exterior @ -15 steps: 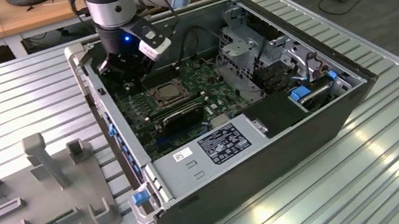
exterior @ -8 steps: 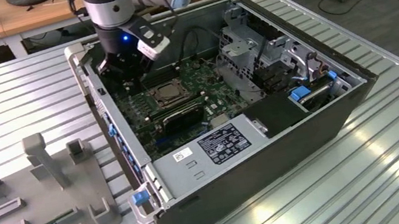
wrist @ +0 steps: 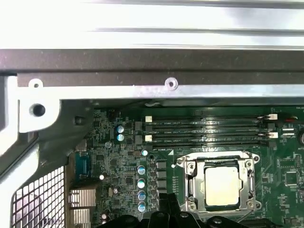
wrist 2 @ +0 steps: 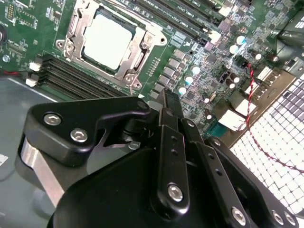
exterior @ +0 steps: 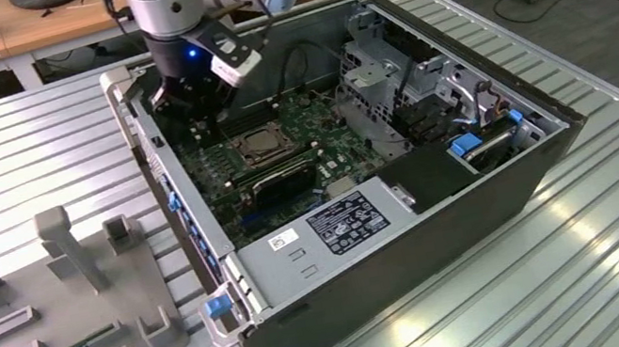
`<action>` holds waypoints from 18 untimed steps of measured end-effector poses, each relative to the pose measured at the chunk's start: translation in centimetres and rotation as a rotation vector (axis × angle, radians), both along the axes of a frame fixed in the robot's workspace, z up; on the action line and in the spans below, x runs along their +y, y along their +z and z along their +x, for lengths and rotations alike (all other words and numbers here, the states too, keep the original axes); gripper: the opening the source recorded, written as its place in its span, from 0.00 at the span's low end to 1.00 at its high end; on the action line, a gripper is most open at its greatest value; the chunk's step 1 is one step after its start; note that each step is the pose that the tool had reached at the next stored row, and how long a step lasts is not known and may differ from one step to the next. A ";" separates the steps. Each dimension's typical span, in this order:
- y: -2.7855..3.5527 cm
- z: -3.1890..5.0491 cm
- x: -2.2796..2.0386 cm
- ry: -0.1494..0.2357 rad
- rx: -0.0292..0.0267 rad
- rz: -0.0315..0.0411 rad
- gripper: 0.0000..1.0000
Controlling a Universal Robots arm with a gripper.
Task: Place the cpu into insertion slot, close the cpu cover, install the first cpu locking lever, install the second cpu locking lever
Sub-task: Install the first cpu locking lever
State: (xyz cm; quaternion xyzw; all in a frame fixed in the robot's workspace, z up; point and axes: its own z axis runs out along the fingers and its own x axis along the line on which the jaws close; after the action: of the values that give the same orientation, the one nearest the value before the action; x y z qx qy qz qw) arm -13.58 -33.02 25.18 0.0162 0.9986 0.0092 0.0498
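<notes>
The pale square cpu [wrist 2: 107, 40] lies in the insertion slot [wrist 2: 129, 77] on the green board. The silvery cpu cover [wrist 2: 142, 46] lies flat around the cpu, which shows through its window. In the first wrist view the cpu [wrist: 221, 185] and cover [wrist: 192, 183] sit just beside my fingertips. My gripper [wrist 2: 167, 95] is shut with nothing in it. It hovers over the board beside the socket, apart from it. In the exterior view the gripper [exterior: 191, 108] hangs inside the case, just behind the cpu [exterior: 258, 144]. I cannot tell how the locking levers stand.
The open computer case [exterior: 516, 185] lies on a slatted metal table. Memory slots [wrist: 209, 130] run beside the socket, and the case wall [wrist: 142, 90] is close behind. A black finned block [exterior: 285, 181] and drive cages [exterior: 396, 82] crowd the inside. A grey fixture [exterior: 66, 312] sits at the exterior view's left.
</notes>
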 end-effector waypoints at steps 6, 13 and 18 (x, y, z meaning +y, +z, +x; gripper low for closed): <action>0.01 -0.22 0.74 0.000 -0.0026 -0.0002 0.11; -0.02 -0.58 1.13 0.000 -0.0053 -0.0001 0.11; -0.11 -0.58 1.42 0.000 -0.0067 0.0043 0.11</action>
State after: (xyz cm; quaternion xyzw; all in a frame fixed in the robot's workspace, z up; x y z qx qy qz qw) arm -14.16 -31.60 25.08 0.0163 0.9984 0.0114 0.0531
